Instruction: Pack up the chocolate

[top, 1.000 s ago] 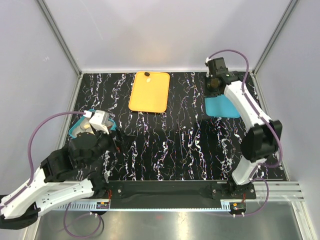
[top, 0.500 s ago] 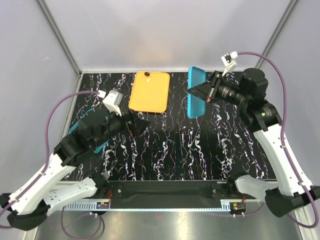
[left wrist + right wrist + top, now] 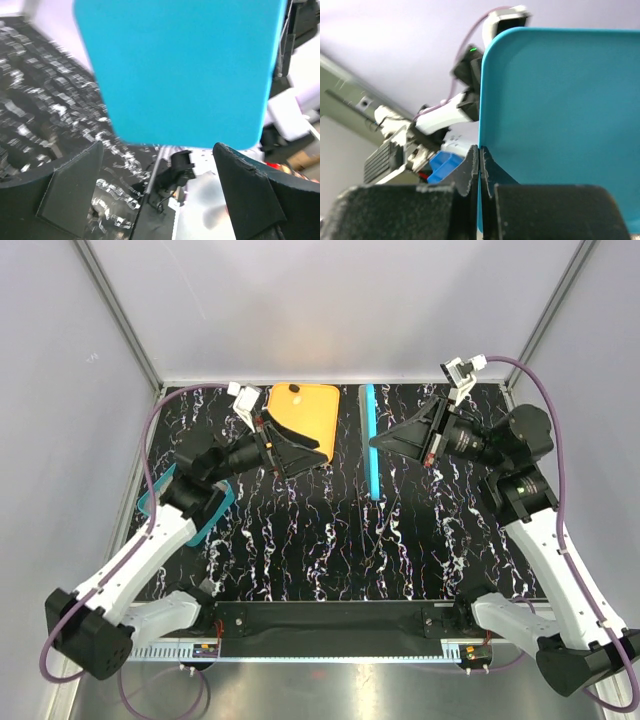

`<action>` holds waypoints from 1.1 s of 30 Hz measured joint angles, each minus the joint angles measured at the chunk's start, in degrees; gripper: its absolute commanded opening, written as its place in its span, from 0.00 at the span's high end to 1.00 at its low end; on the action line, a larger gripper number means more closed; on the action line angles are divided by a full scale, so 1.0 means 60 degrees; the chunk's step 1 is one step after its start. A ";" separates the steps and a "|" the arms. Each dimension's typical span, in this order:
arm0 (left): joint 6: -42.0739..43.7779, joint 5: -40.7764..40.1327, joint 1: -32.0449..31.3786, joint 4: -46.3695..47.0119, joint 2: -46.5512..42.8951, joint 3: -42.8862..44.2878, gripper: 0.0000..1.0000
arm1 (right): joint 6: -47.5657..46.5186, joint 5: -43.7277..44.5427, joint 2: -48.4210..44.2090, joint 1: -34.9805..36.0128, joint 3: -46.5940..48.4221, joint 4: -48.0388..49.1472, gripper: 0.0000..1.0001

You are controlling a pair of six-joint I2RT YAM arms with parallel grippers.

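My right gripper (image 3: 379, 441) is shut on the edge of a flat teal lid (image 3: 371, 445) and holds it upright, edge-on, above the table's middle back. In the right wrist view the fingertips (image 3: 479, 167) pinch the lid (image 3: 560, 120). My left gripper (image 3: 310, 453) is open and empty, raised and facing the lid; in the left wrist view the lid (image 3: 185, 70) fills the space ahead of the open gripper (image 3: 160, 192). One dark chocolate piece (image 3: 296, 389) lies on the orange tray (image 3: 310, 418). Other chocolate is hidden.
The teal box (image 3: 190, 515) sits at the table's left edge, mostly covered by my left arm. The orange tray lies at the back centre, partly under my left gripper. White walls and metal posts enclose the black marbled table (image 3: 400, 540).
My right gripper lifted the teal lid off the table's right side, turned it on edge and carried it leftwards. My left arm rose from the teal box and swung towards the lid.
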 measured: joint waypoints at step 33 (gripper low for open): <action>-0.4586 0.1738 -0.0623 0.8863 0.5038 0.1639 0.13 | 0.4342 -0.0936 0.0401 0.0025 -0.0328 0.5552 1.00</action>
